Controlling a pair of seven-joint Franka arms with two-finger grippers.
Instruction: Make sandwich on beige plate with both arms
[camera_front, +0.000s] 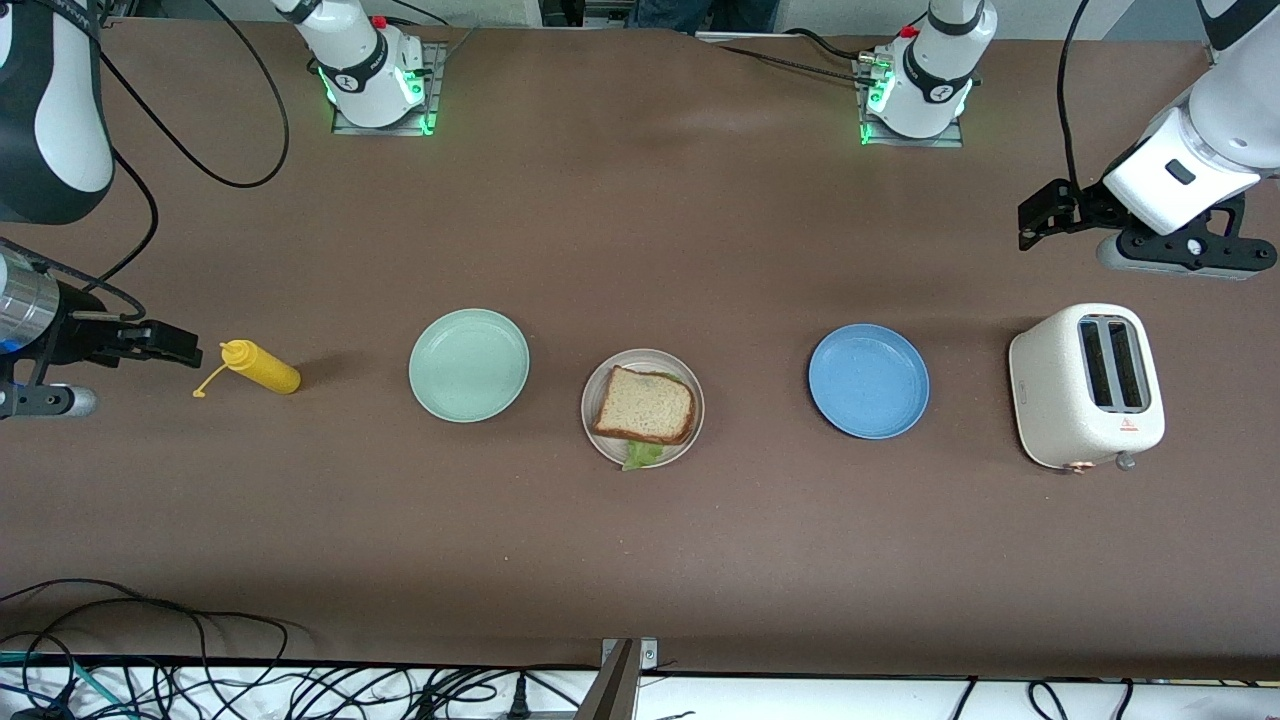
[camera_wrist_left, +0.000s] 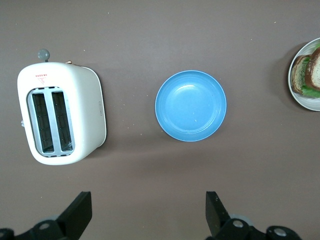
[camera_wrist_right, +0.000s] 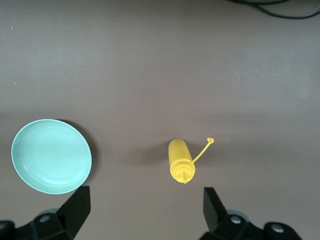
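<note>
Sandwich assembled on the beige plate — both arms parked at the desk's ends.

The plate sits mid-desk between the mint-green plate and blue plate, lettuce peeking from under the top slice. The left end effector hangs wide and empty above the desk near the toaster; the right end effector — equally wide, empty — waits beside the upright mustard bottle.

The top bread slice hides most of the lettuce and the lower slice. The left wrist view's edge cuts off the beige plate.
</note>
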